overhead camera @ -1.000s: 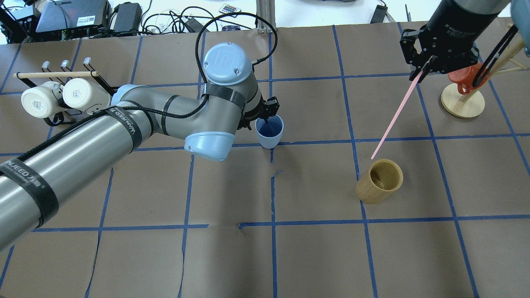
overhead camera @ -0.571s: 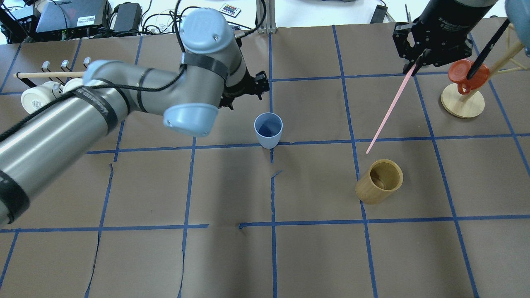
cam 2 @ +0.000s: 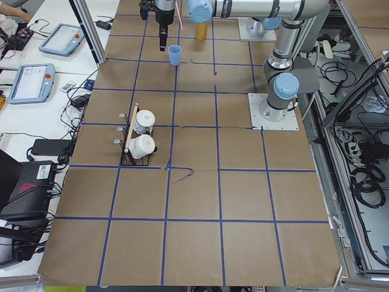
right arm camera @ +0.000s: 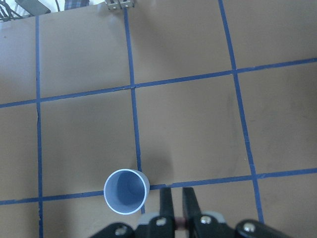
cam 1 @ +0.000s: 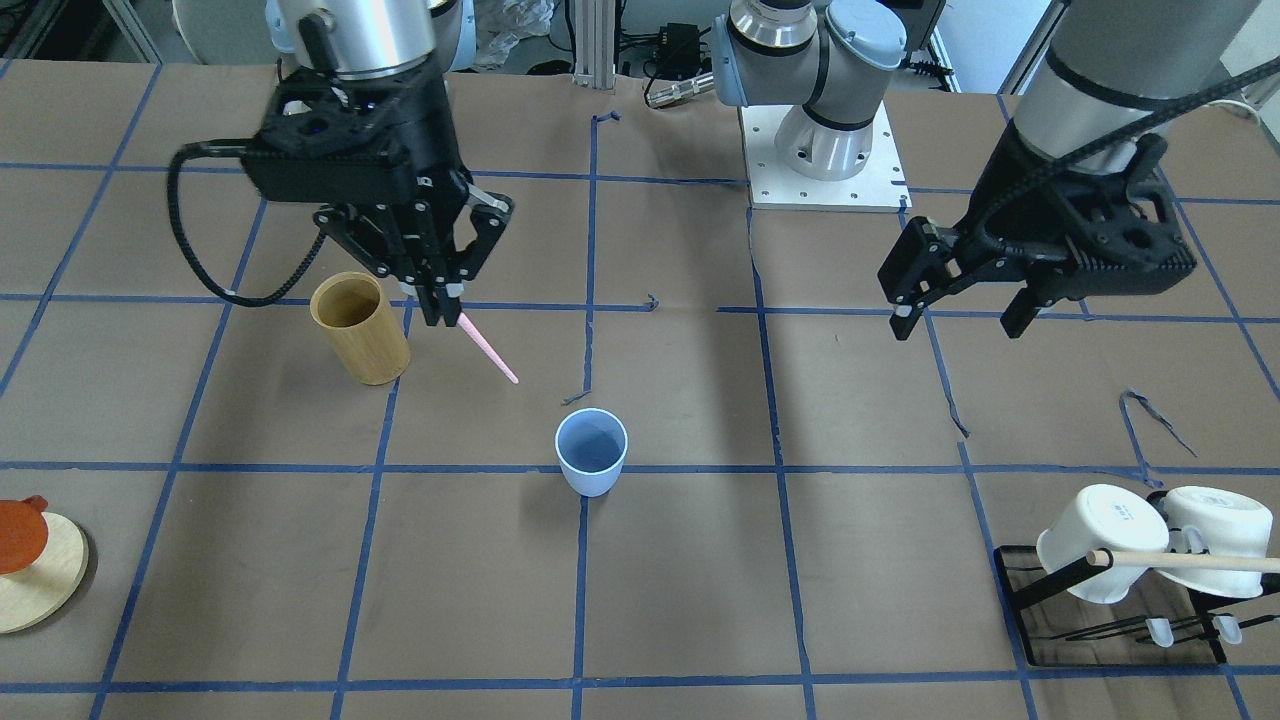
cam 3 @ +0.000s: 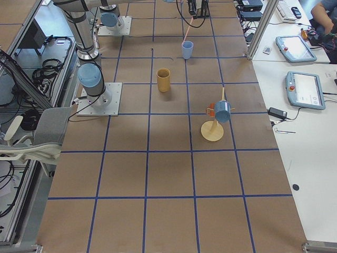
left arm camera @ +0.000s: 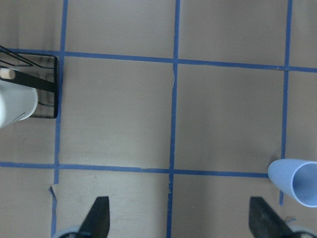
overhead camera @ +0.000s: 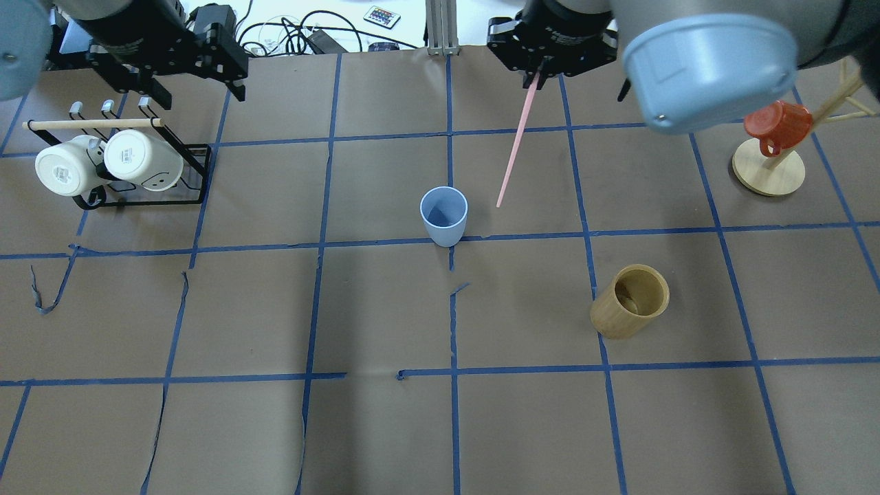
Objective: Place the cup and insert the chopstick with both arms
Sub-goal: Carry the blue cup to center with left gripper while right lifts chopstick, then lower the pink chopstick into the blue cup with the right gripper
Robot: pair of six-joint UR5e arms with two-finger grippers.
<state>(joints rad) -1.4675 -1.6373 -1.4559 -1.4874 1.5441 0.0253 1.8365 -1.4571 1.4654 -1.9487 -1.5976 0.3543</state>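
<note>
Notably, right tool (cam 1: 437, 303) clamped on chopstick (cam 1: 488, 350), upper end hidden, left tool (cam 1: 960, 325) spread apart, cup (cam 1: 591, 452) upright.

The scene is set in a robotics lab. A large table (overhead camera: 385, 440) is covered in brown paper and marked off into squares with blue tape (overhead camera: 522, 371), and two industrial arms (cam 2: 283, 45) are bolted to it on white plates (cam 2: 255, 121). Teach pendants (cam 3: 307, 89) are laid on white benches (cam 3: 310, 158) along the right of the exterior right view. Cables (cam 2: 364, 176) are heaped on the floor at the right of the exterior left view. Power bricks (overhead camera: 210, 27) are seen along the top edge of the overhead view, and an office chair (cam 3: 31, 139) is parked at the left edge of the exterior right view.
</note>
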